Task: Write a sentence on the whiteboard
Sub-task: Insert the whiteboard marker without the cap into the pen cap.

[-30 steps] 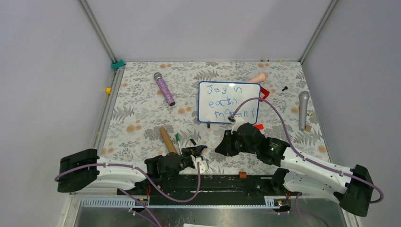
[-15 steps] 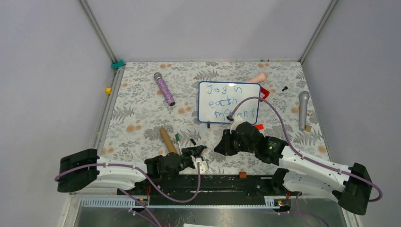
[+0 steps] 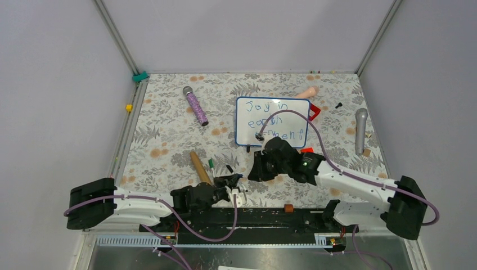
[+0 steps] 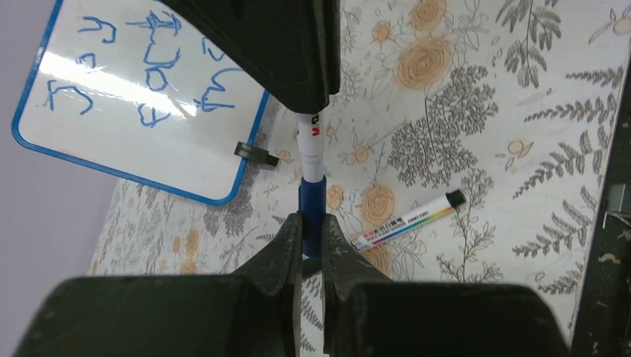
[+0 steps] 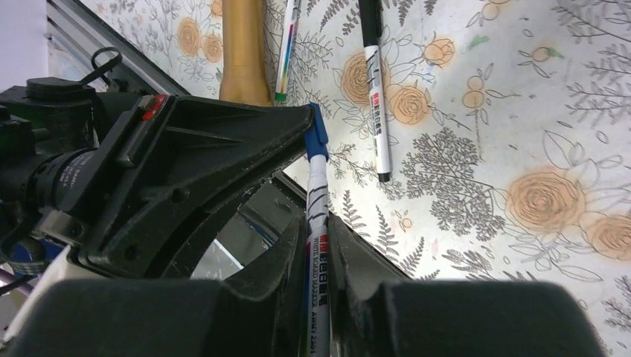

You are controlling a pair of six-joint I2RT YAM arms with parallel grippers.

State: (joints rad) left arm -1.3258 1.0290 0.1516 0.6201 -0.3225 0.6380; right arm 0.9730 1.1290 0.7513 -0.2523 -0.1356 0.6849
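Note:
The whiteboard point(image 3: 272, 121) lies flat at the middle back, with the sentence point(image 3: 271, 107) in blue letters; my right arm and its cable cover part of the lower lines. It also shows in the left wrist view point(image 4: 141, 141). My left gripper point(image 3: 235, 181) point(image 4: 311, 219) is shut on the blue cap point(image 4: 312, 208) of a whiteboard marker. My right gripper point(image 3: 251, 173) point(image 5: 318, 223) is shut on the marker's white body point(image 5: 318, 245). The two grippers meet tip to tip near the front, with the cap point(image 5: 316, 134) seated on the marker's end.
A purple microphone point(image 3: 195, 106) lies back left and a grey one point(image 3: 360, 129) at the right. A wooden stick point(image 3: 198, 166) and loose markers point(image 5: 376, 89) point(image 4: 408, 219) lie near the grippers. A peach object point(image 3: 306, 92) and a red piece point(image 3: 315, 109) lie behind the board.
My right arm has moved slightly left, with the marker's capped end already between the left fingers. The left arm has barely moved.

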